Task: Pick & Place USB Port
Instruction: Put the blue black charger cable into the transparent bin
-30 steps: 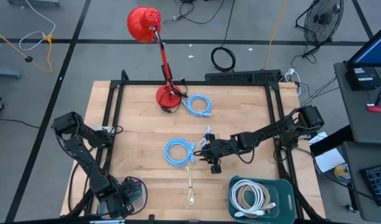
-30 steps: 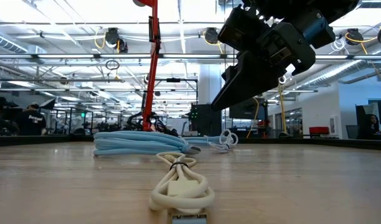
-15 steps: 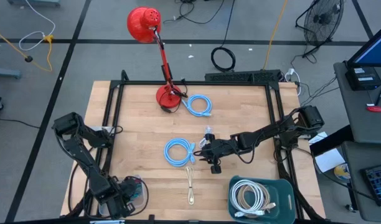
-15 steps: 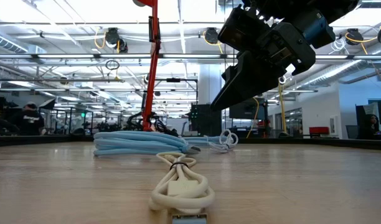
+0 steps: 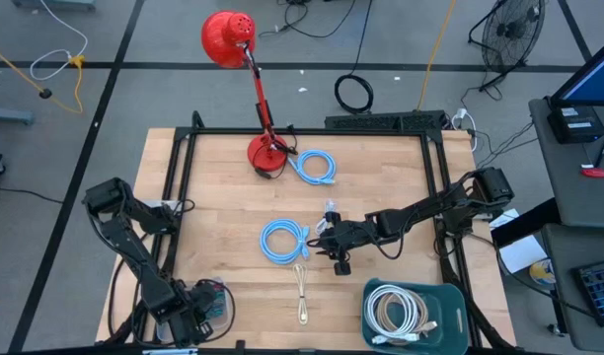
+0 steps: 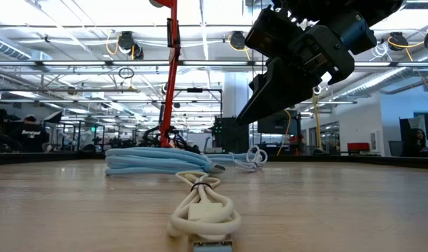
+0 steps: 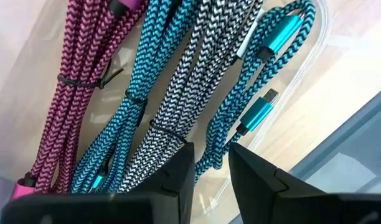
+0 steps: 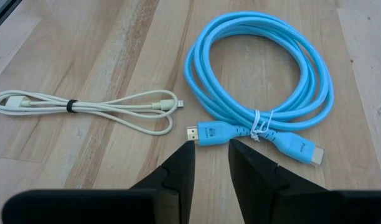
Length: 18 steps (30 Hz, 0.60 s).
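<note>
The right gripper (image 5: 327, 237) is held above the middle of the counter (image 5: 381, 177), its fingers (image 8: 178, 171) set a narrow gap apart and nothing gripped between them. Just beyond the fingertips the plug of a coiled light-blue cable (image 8: 265, 68) is seen lying on the wood, tied with a white twist. Beside that coil a cream cable (image 8: 84, 107), bundled with a dark band, is laid flat on the counter, nearer the front edge. A second light-blue coil (image 5: 315, 166) is found farther back, next to the base of a red lamp (image 5: 265, 153). A teal bin (image 5: 450, 296) holding white cables is placed at the front right corner.

The left gripper (image 7: 209, 168) is parked at the front left, narrowly parted and empty, over a clear tray (image 7: 321, 37) of braided pink, teal and black-and-white cables (image 7: 172, 81).
</note>
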Motion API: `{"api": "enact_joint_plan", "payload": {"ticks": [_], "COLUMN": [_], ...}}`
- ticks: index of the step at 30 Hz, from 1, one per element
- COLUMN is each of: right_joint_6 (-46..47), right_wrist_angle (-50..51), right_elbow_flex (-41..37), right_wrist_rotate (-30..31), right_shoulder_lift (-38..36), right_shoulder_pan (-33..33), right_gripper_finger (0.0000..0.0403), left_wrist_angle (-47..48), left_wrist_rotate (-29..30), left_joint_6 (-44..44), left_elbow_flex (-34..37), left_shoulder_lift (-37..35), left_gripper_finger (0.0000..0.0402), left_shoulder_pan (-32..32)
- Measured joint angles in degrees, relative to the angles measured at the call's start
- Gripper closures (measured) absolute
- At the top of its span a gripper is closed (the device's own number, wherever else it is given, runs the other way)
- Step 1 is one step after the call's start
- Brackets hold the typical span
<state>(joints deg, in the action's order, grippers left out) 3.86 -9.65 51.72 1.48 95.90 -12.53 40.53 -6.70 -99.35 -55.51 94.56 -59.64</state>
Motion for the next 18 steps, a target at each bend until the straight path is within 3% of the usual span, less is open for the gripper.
{"api": "enact_joint_plan", "payload": {"ticks": [8, 18], "right_joint_6": [0.0, 0.0], "right_wrist_angle": [0.0, 0.0], "right_elbow_flex": [0.0, 0.0], "right_wrist_rotate": [-0.02, 0.0], "right_shoulder_lift": [0.0, 0.0], "right_shoulder_pan": [0.0, 0.0], "right_gripper_finger": [0.0314, 0.0314], "left_wrist_angle": [1.02, 3.02], "left_wrist_rotate": [-2.98, -6.82], "left_joint_6": [0.04, 2.24], "left_elbow_flex": [-0.09, -0.09], "left_shoulder_lift": [-0.02, -0.04], "left_gripper_finger": [0.0274, 0.0272], "left_shoulder_pan": [0.0, 1.69]}}
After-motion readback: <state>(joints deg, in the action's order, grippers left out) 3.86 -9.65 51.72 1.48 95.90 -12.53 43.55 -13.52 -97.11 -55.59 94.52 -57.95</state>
